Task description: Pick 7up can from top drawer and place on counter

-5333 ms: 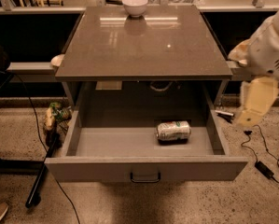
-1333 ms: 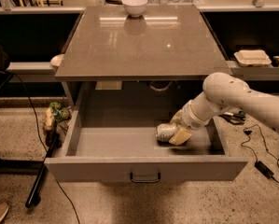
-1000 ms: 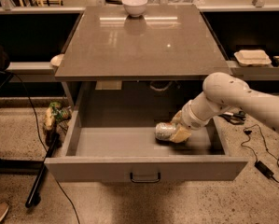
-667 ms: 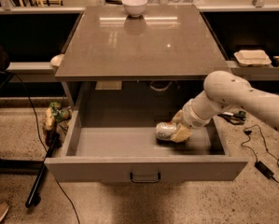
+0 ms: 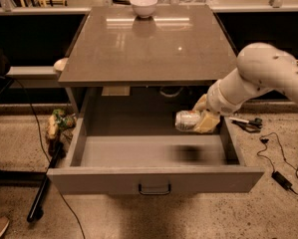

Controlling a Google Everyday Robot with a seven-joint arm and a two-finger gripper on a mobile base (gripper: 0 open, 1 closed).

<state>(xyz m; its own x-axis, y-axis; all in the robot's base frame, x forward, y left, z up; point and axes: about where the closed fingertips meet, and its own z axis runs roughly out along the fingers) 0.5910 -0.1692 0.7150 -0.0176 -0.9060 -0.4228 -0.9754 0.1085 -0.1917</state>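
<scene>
The camera view looks down from in front at a grey cabinet, and it is the only view we have.

The counter [image 5: 148, 49] fills the upper middle of the scene. It is a glossy grey-brown top with streaks of reflected light. At its far edge, around 12 o'clock, stands a white bowl [image 5: 143, 5].

Below the counter the top drawer [image 5: 153, 179] is pulled out toward us. Its flat grey front runs across the lower part of the scene, with a small dark handle [image 5: 154, 188] at its centre, near 6 o'clock.

A thick white arm [image 5: 260, 76] comes in from 3 o'clock and slants down into the right side of the open drawer. It ends in the gripper [image 5: 204, 119], whose tan fingers [image 5: 208, 123] are clamped on the right end of the 7up can [image 5: 187, 120].

The can lies on its side, silvery white with a faint red and green mark. It hangs in the air above the drawer floor, just under the counter's front edge, slightly right of centre. A dark blurred shadow [image 5: 191, 154] sits on the drawer floor directly beneath it, apart from the can.

On the speckled floor at about 4 o'clock we see black cables [image 5: 280, 171]. At 9 o'clock, beside the drawer's left wall, there is a crumpled colourful bag [image 5: 59, 123] and a black pole [image 5: 46, 183] slanting down to the floor.
</scene>
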